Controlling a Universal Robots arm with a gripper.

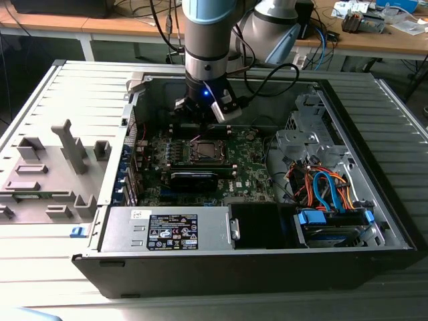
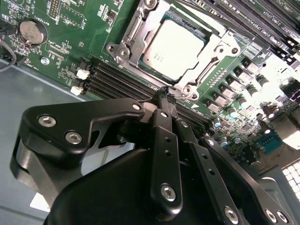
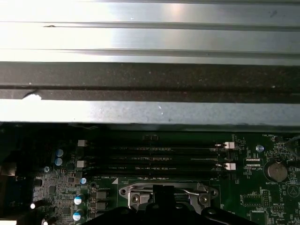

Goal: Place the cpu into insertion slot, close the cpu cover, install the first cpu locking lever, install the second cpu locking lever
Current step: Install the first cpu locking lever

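The cpu (image 2: 176,49) lies flat in the insertion slot (image 1: 204,148) on the green motherboard, silvery top up. The cpu cover (image 2: 213,47) lies down around it as a metal frame. My gripper (image 2: 166,96) is shut, and its black fingertips meet at the slot's edge, just beside a corner of the frame. A thin wire lever end (image 2: 157,91) runs up to the tips; whether it is pinched between them I cannot tell. In the first wrist view the frame's edge (image 3: 136,192) and the dark fingertips (image 3: 164,193) show together. In the exterior view the gripper (image 1: 204,120) hangs over the slot's far side.
Black memory slots (image 2: 117,79) run close beside the fingertips. A coin battery (image 2: 32,30) sits on the board. The case's metal wall (image 3: 150,112) rises behind the slot. A black card (image 1: 194,179), a power supply (image 1: 170,231) and coloured cables (image 1: 324,187) fill the case.
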